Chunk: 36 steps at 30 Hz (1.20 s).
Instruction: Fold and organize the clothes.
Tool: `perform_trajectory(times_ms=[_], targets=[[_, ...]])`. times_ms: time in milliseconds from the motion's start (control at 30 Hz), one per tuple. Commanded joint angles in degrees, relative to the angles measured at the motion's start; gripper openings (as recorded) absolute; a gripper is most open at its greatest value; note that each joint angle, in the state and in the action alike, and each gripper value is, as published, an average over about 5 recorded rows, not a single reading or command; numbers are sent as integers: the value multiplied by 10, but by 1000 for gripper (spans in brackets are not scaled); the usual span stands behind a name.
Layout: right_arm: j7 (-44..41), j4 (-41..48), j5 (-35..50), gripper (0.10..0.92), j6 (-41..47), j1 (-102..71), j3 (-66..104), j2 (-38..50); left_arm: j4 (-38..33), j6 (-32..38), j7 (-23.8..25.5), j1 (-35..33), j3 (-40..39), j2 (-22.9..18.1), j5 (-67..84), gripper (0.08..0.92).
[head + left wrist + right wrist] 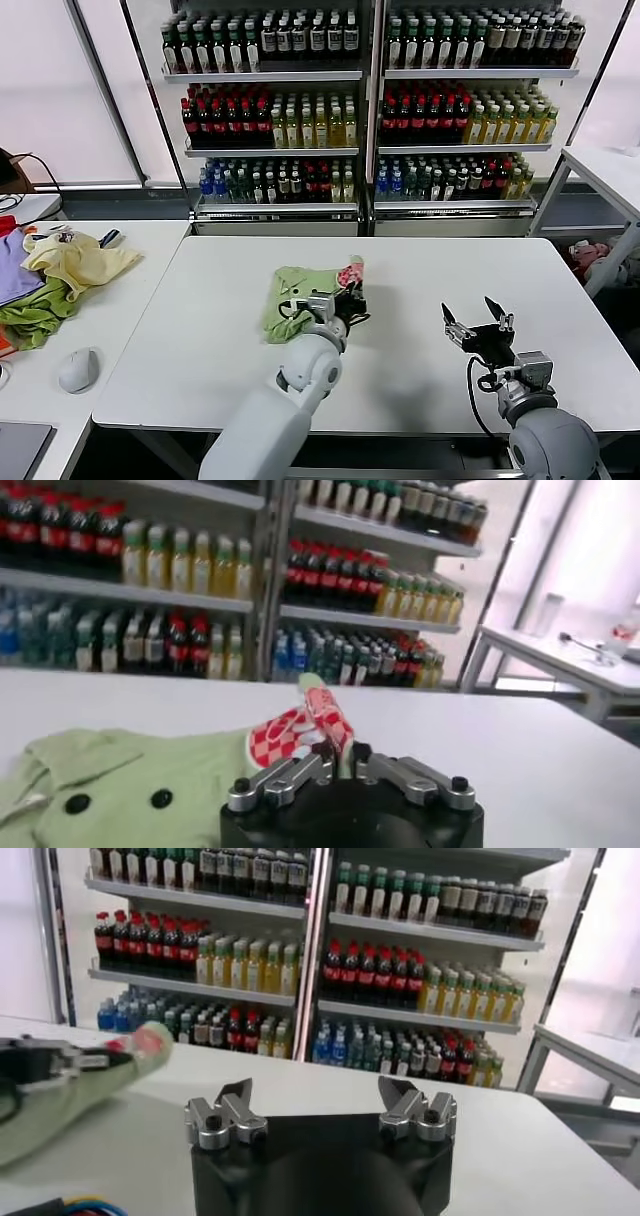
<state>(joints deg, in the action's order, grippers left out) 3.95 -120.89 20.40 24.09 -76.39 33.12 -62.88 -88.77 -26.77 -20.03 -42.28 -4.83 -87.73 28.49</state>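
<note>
Backdrop: drink shelves stood behind my white surface.
Shirt: the sage shirt lay bunched mid-surface, hem with the red-checked patch lifted.
Left gripper: jaws pinched that hem.
Right gripper: jaws spread, waiting apart.
Handling: I judged it light, limp knit; grip edges or corners.

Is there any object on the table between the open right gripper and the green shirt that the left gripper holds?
Nothing visible: only bare white table lies between the right gripper and the shirt, which the left gripper pinches at its printed patch.
</note>
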Motion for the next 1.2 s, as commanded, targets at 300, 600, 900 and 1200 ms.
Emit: perform_trajectory(times_ms=[300, 600, 900, 1200], targets=[[22, 47, -1, 823, -2, 61, -61, -19, -91, 131, 33, -42, 3, 42, -31, 523], [78, 180, -2, 823, 21, 182, -201, -106, -176, 149, 19, -172, 128, 132, -94, 775], [109, 304, -2, 823, 32, 251, -240, -162, -199, 174, 12, -243, 168, 144, -152, 823], [124, 349, 4, 793, 35, 268, -249, -189, -204, 174, 11, -246, 171, 146, -151, 823]])
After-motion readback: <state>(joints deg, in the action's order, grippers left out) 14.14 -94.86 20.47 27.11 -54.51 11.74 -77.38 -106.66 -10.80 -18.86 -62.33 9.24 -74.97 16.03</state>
